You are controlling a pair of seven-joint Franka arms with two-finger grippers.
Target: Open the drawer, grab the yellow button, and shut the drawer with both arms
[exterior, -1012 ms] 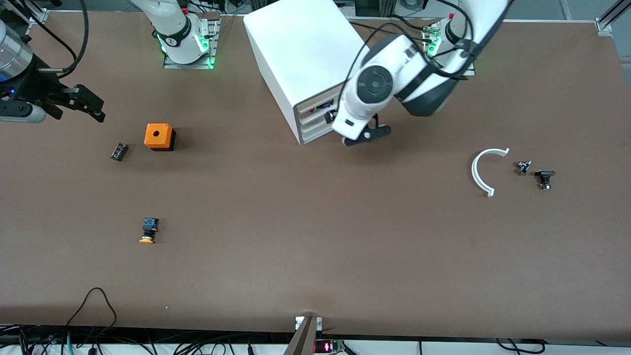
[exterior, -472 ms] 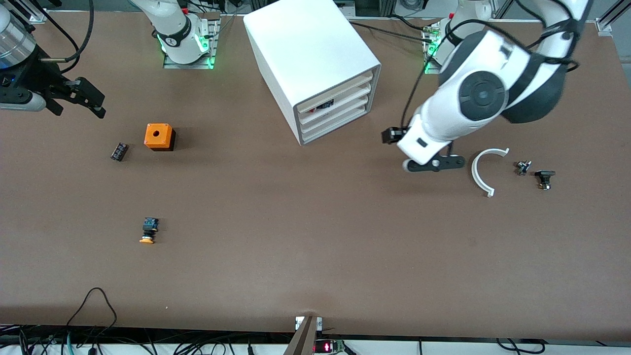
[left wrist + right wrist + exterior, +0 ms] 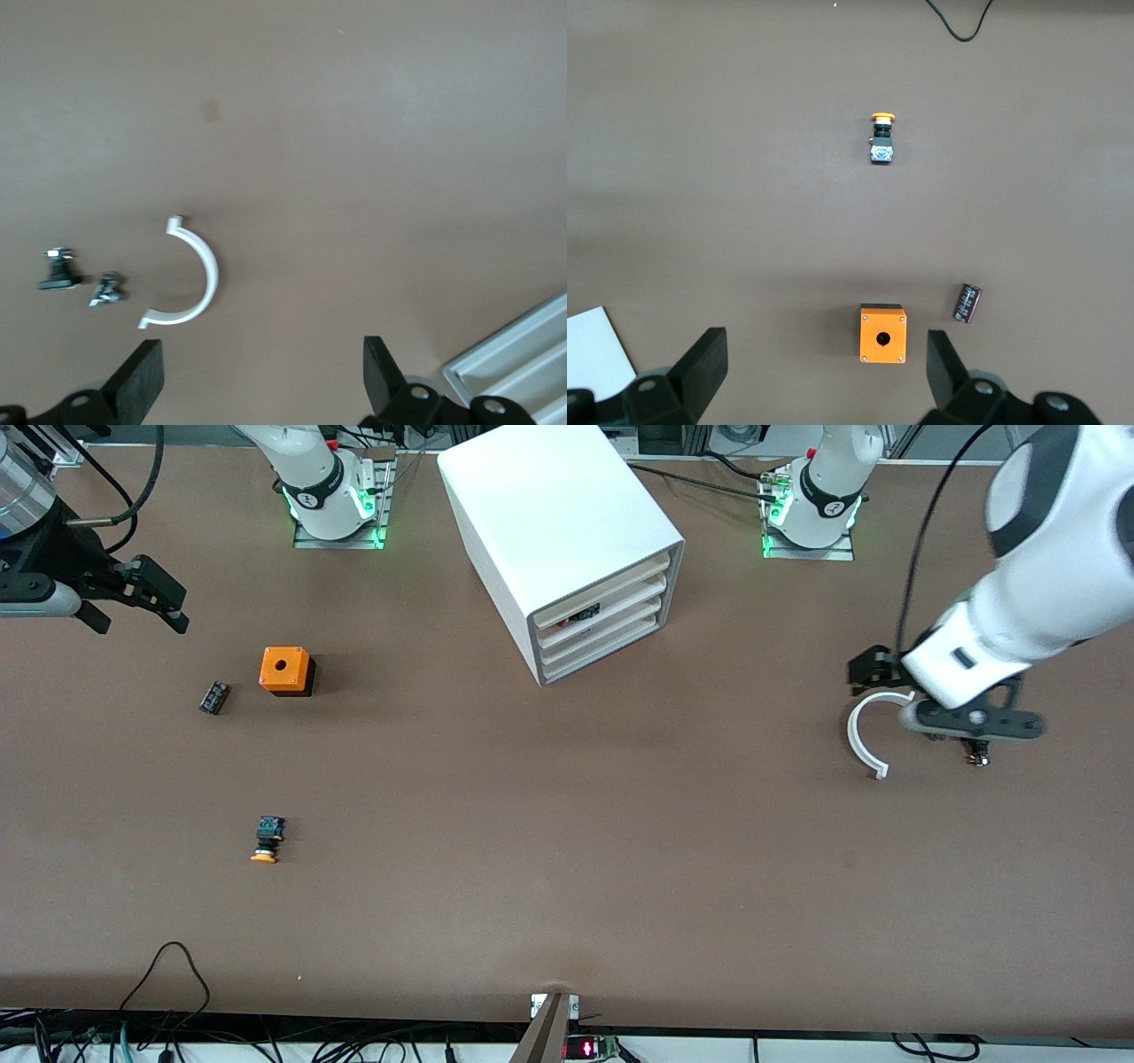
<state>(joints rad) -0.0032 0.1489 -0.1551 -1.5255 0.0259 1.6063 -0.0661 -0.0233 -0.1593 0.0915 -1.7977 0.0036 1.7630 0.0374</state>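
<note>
The button (image 3: 266, 841) lies on its side on the table toward the right arm's end, orange cap nearer the front camera; the right wrist view shows the button (image 3: 881, 140) too. The white drawer cabinet (image 3: 567, 531) stands mid-table, and its drawers (image 3: 607, 624) sit pushed in. My right gripper (image 3: 142, 622) hangs open and empty at the right arm's end of the table, with nothing between the fingers of this gripper (image 3: 824, 367). My left gripper (image 3: 974, 724) is open and empty over the white arc piece (image 3: 864, 735), apart from the cabinet; the same gripper (image 3: 264, 376) holds nothing.
An orange cube with a round hole (image 3: 285, 670) and a small black cylinder (image 3: 213, 697) lie near the right gripper. Two small black-and-silver parts (image 3: 58, 274) (image 3: 106, 290) lie beside the white arc (image 3: 190, 283). The cabinet's corner (image 3: 523, 354) shows in the left wrist view.
The left arm has swung away from the cabinet's front toward its own end of the table, ending over the white arc. The right gripper has barely moved. Both stay open.
</note>
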